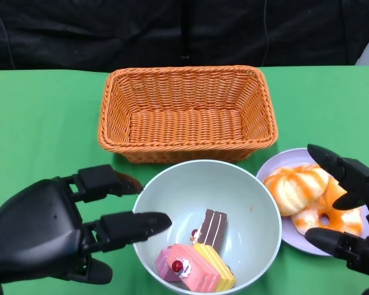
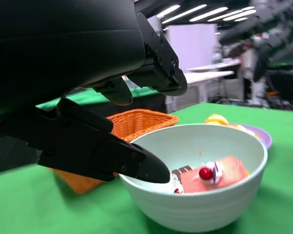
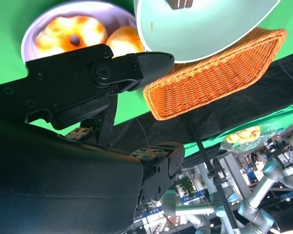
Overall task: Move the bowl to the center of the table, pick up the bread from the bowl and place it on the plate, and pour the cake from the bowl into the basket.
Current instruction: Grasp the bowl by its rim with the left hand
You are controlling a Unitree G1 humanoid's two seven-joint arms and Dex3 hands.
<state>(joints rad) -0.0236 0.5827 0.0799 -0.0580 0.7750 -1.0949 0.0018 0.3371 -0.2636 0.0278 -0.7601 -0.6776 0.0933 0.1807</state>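
The pale green bowl stands near the table's front middle, holding a chocolate cake slice and a pink and yellow cake. My left hand is at the bowl's left with fingers spread, one fingertip at the rim; it grips nothing. To the right, a round bun and a glazed ring of bread lie on the lavender plate. My right hand hovers at the plate's right side, fingers apart and empty. The orange wicker basket sits empty behind the bowl.
Green cloth covers the table, with a black backdrop behind its far edge. The basket's front wall almost touches the bowl's far rim. In the wrist views, other tables and robot arms stand far off.
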